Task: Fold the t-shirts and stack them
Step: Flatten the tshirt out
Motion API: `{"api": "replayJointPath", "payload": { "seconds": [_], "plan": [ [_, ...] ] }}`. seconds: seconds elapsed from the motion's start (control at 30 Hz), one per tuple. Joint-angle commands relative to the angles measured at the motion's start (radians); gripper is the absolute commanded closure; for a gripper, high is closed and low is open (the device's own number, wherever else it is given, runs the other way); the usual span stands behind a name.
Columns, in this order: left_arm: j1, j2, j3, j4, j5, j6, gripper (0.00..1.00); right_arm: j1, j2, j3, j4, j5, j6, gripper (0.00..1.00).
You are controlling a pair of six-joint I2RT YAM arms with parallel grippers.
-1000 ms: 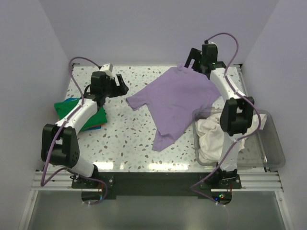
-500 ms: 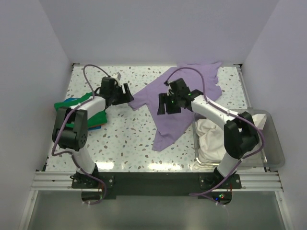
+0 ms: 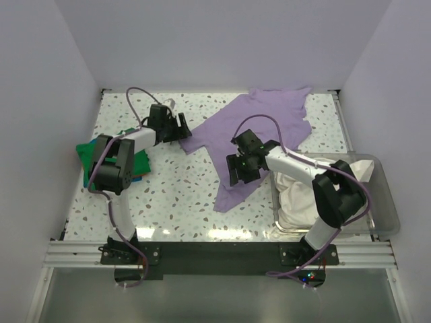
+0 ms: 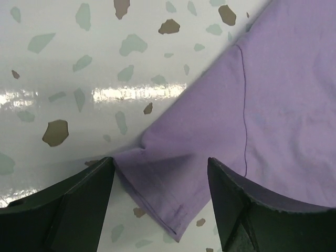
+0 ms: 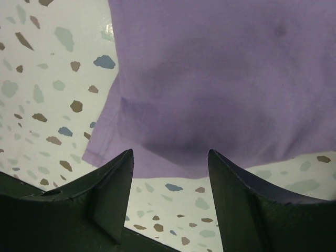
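Fold prep, we reckon: the lavender t-shirt (image 3: 262,131) lies spread across the middle of the table (image 3: 168,195), left gripper (image 4: 160,176) straddling its sleeve tip (image 4: 168,210) and right gripper (image 5: 169,160) its bottom hem corner (image 5: 105,152), the left open and the right partly open with nothing pinched yet, so two edges can lift together.

No readable writing
Nothing legible shows on the lavender t-shirt (image 3: 222,128), the bench (image 3: 168,195), or elsewhere.

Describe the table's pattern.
The table is white with green and brown flecks; left wrist view.
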Motion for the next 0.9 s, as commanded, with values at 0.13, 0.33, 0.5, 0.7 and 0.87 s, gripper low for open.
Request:
{"api": "replayJointPath", "payload": {
  "seconds": [0.13, 0.33, 0.5, 0.7, 0.87],
  "plan": [
    [-0.003, 0.058, 0.05, 0.001, -0.031, 0.03, 0.26, -0.003, 0.08, 0.022, -0.001, 0.1, 0.021, 0.39],
    [-0.006, 0.082, 0.042, 0.005, -0.03, 0.03, 0.63, -0.002, 0.198, 0.078, -0.008, 0.114, 0.029, 0.44],
    [-0.005, 0.07, 0.033, 0.037, -0.015, 0.022, 1.0, -0.003, 0.302, 0.198, -0.035, 0.151, -0.008, 0.46],
    [0.034, -0.094, -0.049, 0.065, -0.128, 0.06, 1.0, -0.008, 0.479, 0.454, -0.127, 0.218, -0.087, 0.45],
    [0.046, -0.298, -0.151, 0.053, -0.248, 0.106, 1.0, -0.037, 0.639, 0.739, -0.22, 0.243, -0.126, 0.44]
  ]
}}
